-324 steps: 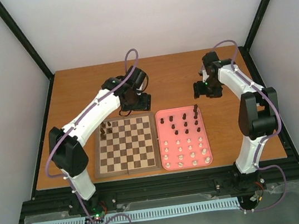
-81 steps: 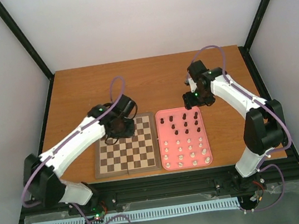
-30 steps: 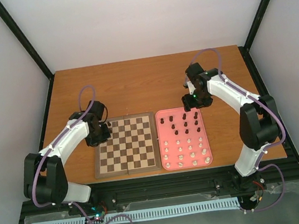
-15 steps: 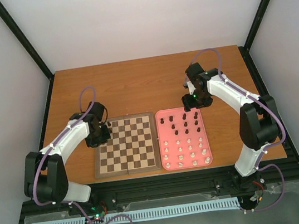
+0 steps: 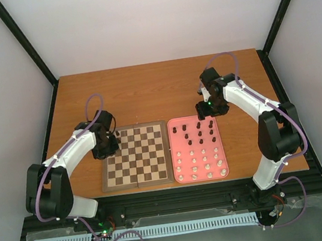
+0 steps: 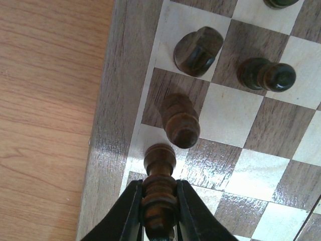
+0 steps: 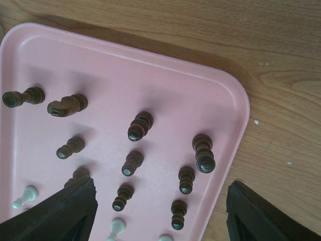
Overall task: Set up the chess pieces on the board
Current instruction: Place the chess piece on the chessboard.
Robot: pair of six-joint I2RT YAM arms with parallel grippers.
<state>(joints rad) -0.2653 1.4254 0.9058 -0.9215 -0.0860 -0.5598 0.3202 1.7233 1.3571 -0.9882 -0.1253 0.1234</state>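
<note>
The wooden board lies left of centre. My left gripper hangs over its far-left corner, shut on a dark brown chess piece held just above a light edge square. Close by on the board stand a dark knight, a bishop and a pawn. My right gripper hovers open over the far-right corner of the pink tray, nothing between its fingers. Below it stand several dark pieces and a few cream ones.
The pink tray sits right of the board, dark pieces in its far rows and cream pieces in its near rows. Bare wooden table lies beyond both. Black frame posts edge the table.
Over the past seconds my left arm swung to the board's far-left corner and my right gripper came over the tray's far corner. In the last second neither has visibly moved.
</note>
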